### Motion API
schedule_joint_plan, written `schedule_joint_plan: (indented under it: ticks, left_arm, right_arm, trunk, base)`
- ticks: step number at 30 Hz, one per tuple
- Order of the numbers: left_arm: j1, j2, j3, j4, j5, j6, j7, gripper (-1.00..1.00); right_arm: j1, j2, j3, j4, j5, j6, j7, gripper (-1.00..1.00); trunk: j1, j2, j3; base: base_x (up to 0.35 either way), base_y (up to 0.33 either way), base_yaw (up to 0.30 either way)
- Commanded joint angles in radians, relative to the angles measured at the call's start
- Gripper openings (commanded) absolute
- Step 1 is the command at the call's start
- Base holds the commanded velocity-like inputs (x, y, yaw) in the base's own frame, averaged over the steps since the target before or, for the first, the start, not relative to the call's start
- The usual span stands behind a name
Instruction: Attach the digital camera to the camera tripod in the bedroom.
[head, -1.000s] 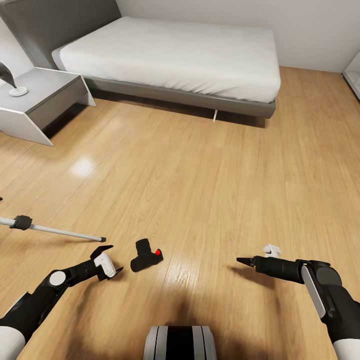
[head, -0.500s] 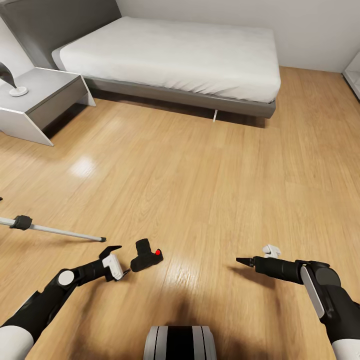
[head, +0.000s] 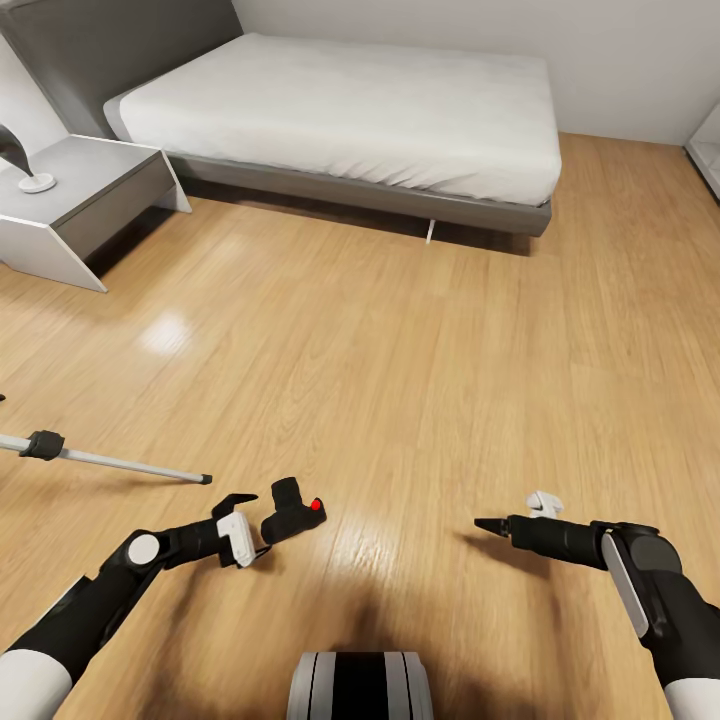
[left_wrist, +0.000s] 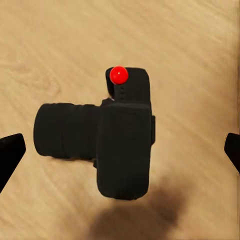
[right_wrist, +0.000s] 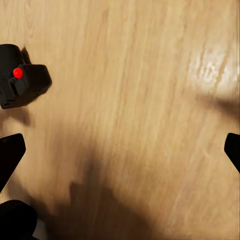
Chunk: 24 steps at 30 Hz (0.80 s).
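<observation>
The digital camera (head: 288, 511) is small and black with a red button, and it lies on the light wood floor of the bedroom. My left gripper (head: 257, 524) is open right beside the camera's near-left side. In the left wrist view the camera (left_wrist: 117, 142) sits between the spread black fingertips (left_wrist: 10, 156). My right gripper (head: 510, 512) hovers open over bare floor well to the right; its wrist view catches the camera (right_wrist: 22, 82) off to one side. One silver leg of the camera tripod (head: 115, 462) lies along the floor at the left, its head out of view.
A grey-framed white bed (head: 350, 110) stands at the back. A grey nightstand (head: 75, 200) with a lamp base on it is at the far left. My own base (head: 360, 685) shows at the bottom edge. Open wood floor lies between me and the bed.
My left gripper has moved right and a little lower, closing in on the camera. The right arm and the camera have stayed almost still.
</observation>
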Motion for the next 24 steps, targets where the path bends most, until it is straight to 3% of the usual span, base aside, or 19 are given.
schedule_joint_plan:
  ticks: [1,19,24]
  left_arm:
    - [0.000,0.001,-0.002,-0.007,-0.009,-0.001,-0.005,1.00]
    - [0.000,-0.005,0.014,-0.108,-0.013,0.100,-0.106,1.00]
    - [-0.001,-0.007,0.012,-0.121,-0.017,0.128,-0.090,1.00]
  right_arm:
    - [0.000,0.000,-0.001,0.001,-0.006,0.007,-0.005,1.00]
    - [0.000,0.002,0.001,0.048,0.011,-0.089,-0.048,1.00]
    - [0.000,0.001,0.000,0.048,0.014,-0.100,-0.050,1.00]
  trunk:
    - [0.000,0.000,-0.001]
    - [0.000,0.000,-0.001]
    - [0.000,0.000,-0.001]
  base:
    - [0.000,0.000,0.000]
    - [0.000,0.000,0.000]
    - [0.000,0.000,0.000]
